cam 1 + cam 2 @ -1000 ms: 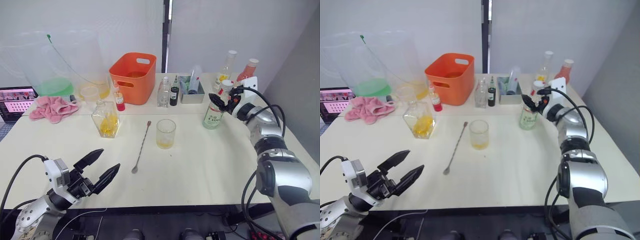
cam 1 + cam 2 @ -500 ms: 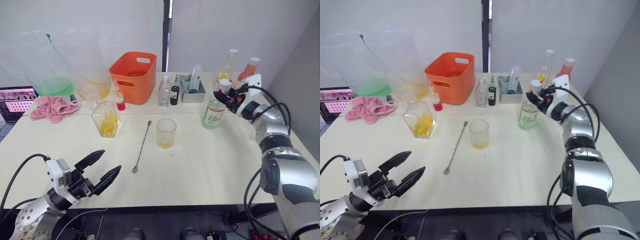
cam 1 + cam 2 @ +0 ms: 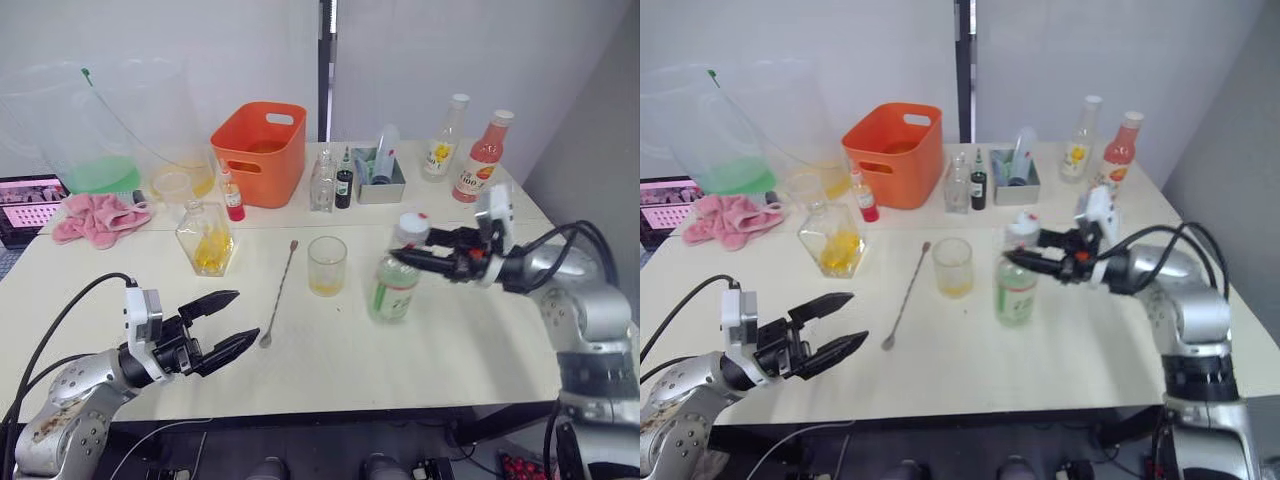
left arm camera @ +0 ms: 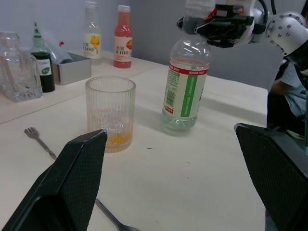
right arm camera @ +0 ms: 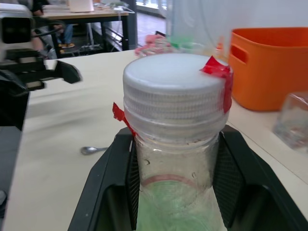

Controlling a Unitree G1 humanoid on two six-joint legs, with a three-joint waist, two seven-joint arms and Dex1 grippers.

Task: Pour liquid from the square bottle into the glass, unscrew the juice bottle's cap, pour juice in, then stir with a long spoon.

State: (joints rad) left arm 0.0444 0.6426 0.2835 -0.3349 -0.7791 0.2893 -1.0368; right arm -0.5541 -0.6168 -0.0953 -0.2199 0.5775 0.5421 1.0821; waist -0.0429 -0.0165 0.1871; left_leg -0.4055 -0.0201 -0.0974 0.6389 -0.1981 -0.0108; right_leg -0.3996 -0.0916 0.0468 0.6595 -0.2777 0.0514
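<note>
Juice bottle (image 3: 393, 279) is upright over the table (image 3: 460, 330), just right of the glass (image 3: 327, 265), and the right gripper (image 3: 402, 256) has it by the neck: the wrist view shows one black finger on each side, tight against the neck right under the white cap (image 5: 175, 91), which is on and has bits of red tape on it. The bottle's base looks like it's just off the table. The glass has a little yellow liquid at the bottom, and the long spoon (image 3: 279, 294) lies flat on the table just to the left of it, bowl end toward the robot. The square bottle (image 3: 208, 238) with yellow stuff inside sits further left, near the pink cloth (image 3: 96, 218). The left gripper (image 3: 234, 323) hovers low over the near edge of the table with its fingers spread wide, nothing between them, with the spoon's bowl just beyond its tips. The orange bin (image 3: 263, 153) is at the back.
</note>
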